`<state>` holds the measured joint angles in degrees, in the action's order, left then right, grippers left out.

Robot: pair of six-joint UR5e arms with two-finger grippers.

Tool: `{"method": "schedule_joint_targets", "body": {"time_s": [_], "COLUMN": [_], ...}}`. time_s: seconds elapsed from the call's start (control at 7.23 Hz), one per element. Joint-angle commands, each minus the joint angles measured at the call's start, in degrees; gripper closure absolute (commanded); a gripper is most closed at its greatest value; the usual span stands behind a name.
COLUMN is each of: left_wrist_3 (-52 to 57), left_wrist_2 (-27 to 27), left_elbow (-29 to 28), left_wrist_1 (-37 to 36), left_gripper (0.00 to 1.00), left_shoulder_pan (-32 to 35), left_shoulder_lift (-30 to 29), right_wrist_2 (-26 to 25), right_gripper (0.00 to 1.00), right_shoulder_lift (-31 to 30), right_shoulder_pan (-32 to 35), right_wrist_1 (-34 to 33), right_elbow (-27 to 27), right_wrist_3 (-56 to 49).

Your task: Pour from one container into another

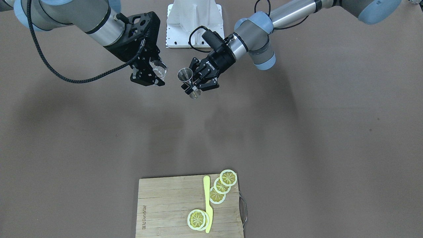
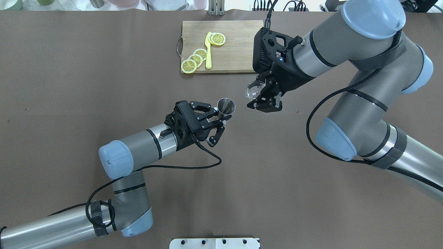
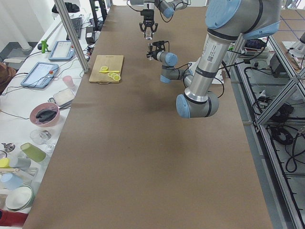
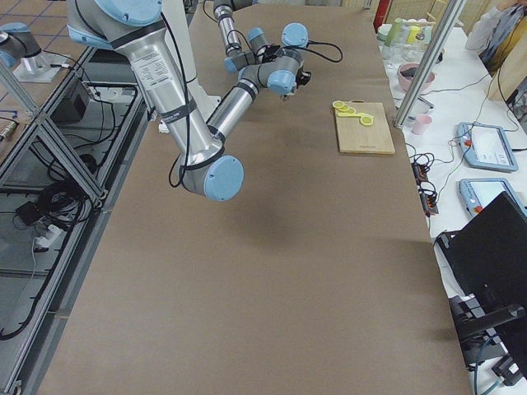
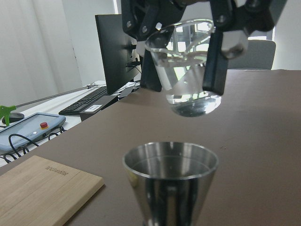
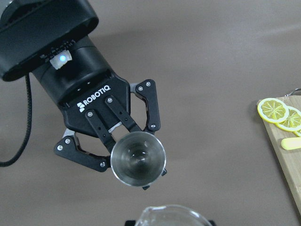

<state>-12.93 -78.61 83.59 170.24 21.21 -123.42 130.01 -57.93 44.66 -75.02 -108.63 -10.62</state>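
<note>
My left gripper (image 2: 218, 119) is shut on the narrow waist of the steel jigger (image 2: 225, 106), holding it upright above the table with its round mouth up. The same jigger (image 1: 185, 75) shows in the front view, and its open cup (image 6: 138, 158) appears empty in the right wrist view. My right gripper (image 2: 263, 98) is shut on the small clear glass (image 2: 254, 88), slightly tilted in the air a short way from the jigger. In the left wrist view the glass (image 5: 186, 70) hangs higher than the jigger's rim (image 5: 170, 162) and beyond it. The two do not touch.
A wooden cutting board (image 2: 235, 45) with several lemon slices (image 2: 195, 59) and a yellow knife (image 2: 208, 52) lies at the table's far side from the robot. A white base plate (image 1: 194, 26) sits at the robot's side. Brown table surface surrounds both grippers.
</note>
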Motion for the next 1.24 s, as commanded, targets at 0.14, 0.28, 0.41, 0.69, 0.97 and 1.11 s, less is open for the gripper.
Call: {"method": "schedule_joint_targets", "body": {"time_s": [0.14, 0.28, 0.41, 0.69, 0.97, 1.11], "left_wrist_3": [0.1, 0.01, 0.1, 0.01, 0.01, 0.01], "left_wrist_2": [0.12, 0.21, 0.21, 0.12, -0.05, -0.14], "left_elbow": [-0.09, -0.09, -0.09, -0.09, -0.18, -0.36], "left_wrist_1": [0.0, 0.0, 0.0, -0.08, -0.26, -0.26], "left_gripper": [1.0, 1.0, 1.0, 1.0, 1.0, 1.0], "left_shoulder_pan": [0.06, 0.06, 0.41, 1.98, 2.08, 2.08], "left_shoulder_lift": [0.02, 0.02, 0.02, 0.02, 0.02, 0.11], "right_wrist_2": [-2.3, -3.0, -3.79, -4.5, -6.6, -7.48], "right_gripper": [1.0, 1.0, 1.0, 1.0, 1.0, 1.0], "right_shoulder_lift": [1.33, 1.85, 2.29, 2.91, 4.31, 4.75], "right_shoulder_pan": [-1.59, -2.03, -2.47, -2.83, -3.88, -4.49], "right_wrist_1": [-5.73, -6.88, -9.42, -12.51, -15.57, -16.46], "right_elbow": [-0.88, -1.06, -1.93, -2.9, -3.52, -3.52], "right_wrist_3": [-0.54, -0.54, -0.54, -2.29, -5.53, -5.9]}}
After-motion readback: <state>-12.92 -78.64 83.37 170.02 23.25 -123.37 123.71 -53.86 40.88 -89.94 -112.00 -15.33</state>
